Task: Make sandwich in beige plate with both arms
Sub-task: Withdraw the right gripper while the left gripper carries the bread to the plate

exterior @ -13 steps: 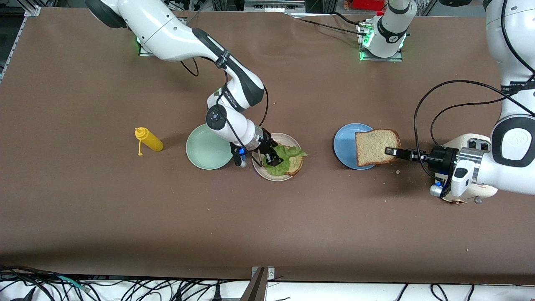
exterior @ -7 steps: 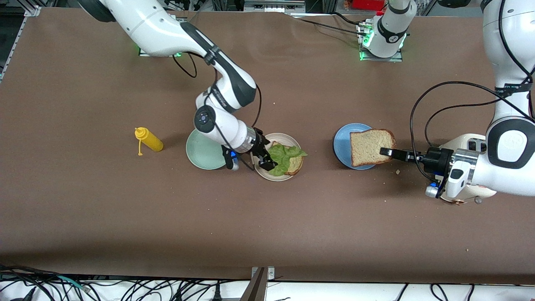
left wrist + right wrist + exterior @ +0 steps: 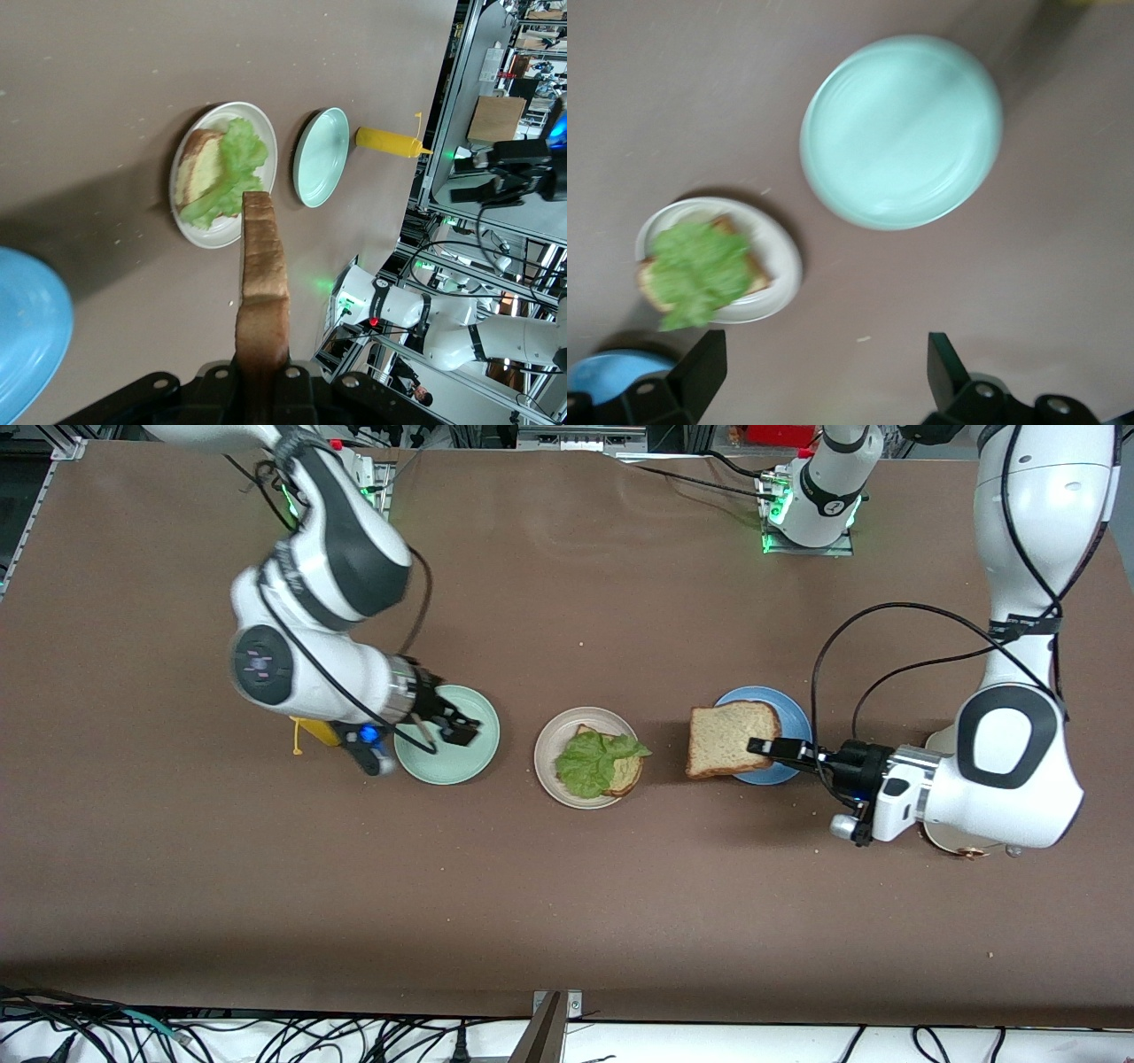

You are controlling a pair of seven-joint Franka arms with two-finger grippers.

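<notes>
The beige plate [image 3: 546,766] sits on the counter [image 3: 567,903] between the mint plate [image 3: 474,757] and blue plate [image 3: 793,722], holding a toast slice [image 3: 627,775] topped with lettuce [image 3: 589,766]. The left pincer [image 3: 764,747] grips the second slice [image 3: 722,737] by its edge, held flat over the blue plate's rim; the beige plate lies straight ahead along the slice's length. Since a second ago, this slice has drawn closer, while the right pincer [image 3: 456,729], jaws spread and empty, has pulled back over the mint plate.
</notes>
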